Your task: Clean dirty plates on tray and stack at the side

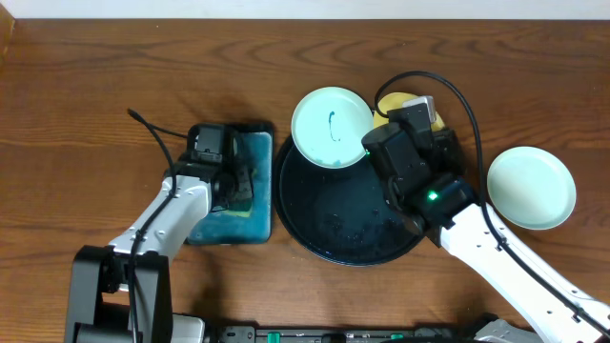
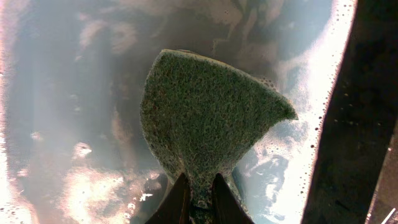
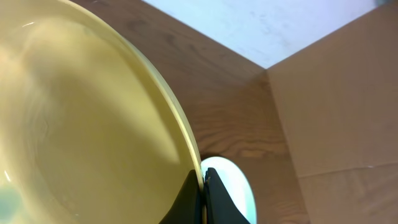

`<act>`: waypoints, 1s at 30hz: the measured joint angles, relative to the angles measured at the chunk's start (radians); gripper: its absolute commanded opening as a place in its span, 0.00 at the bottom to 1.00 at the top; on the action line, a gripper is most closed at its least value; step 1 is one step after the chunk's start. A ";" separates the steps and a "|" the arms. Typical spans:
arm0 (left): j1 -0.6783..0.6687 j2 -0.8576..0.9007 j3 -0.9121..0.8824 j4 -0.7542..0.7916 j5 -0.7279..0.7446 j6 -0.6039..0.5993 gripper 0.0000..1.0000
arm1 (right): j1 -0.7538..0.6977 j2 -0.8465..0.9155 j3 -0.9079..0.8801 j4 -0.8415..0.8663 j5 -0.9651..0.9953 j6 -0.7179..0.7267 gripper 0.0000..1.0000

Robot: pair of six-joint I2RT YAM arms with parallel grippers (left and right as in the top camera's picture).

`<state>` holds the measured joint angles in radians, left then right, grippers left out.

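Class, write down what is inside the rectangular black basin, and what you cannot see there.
Blue-green foamy water lies in the basin; the left end effector pinches a green sponge in it. The left arm covers part of the basin, so its bottom there is hidden.

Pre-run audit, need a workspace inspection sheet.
Surface: wooden table, grain visible.
Job's things: black tray; smeared mint plate overlapping its far rim; second mint plate on the table right of it; yellow plate held.
Clutter: basin of blue-green water left of tray.
End effectors: left end effector shut on sponge at the basin; right end effector shut on yellow plate's rim.
Cables: black cable by left arm; black loop over right arm.
Surroundings: pale strip beyond the table's far edge.
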<state>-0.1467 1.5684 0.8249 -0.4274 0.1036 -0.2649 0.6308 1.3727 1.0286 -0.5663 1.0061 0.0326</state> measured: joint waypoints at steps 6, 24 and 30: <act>0.008 -0.043 0.000 -0.005 -0.002 0.000 0.07 | 0.000 -0.003 0.000 0.022 0.070 -0.001 0.01; 0.008 -0.192 0.000 -0.010 -0.002 0.000 0.08 | 0.000 -0.003 0.000 0.032 0.136 -0.004 0.01; 0.008 -0.192 0.000 -0.011 -0.002 0.000 0.07 | 0.000 -0.003 0.000 0.032 0.137 -0.004 0.01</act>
<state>-0.1390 1.3762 0.8249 -0.4385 0.1013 -0.2649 0.6308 1.3693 1.0286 -0.5346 1.1427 0.0284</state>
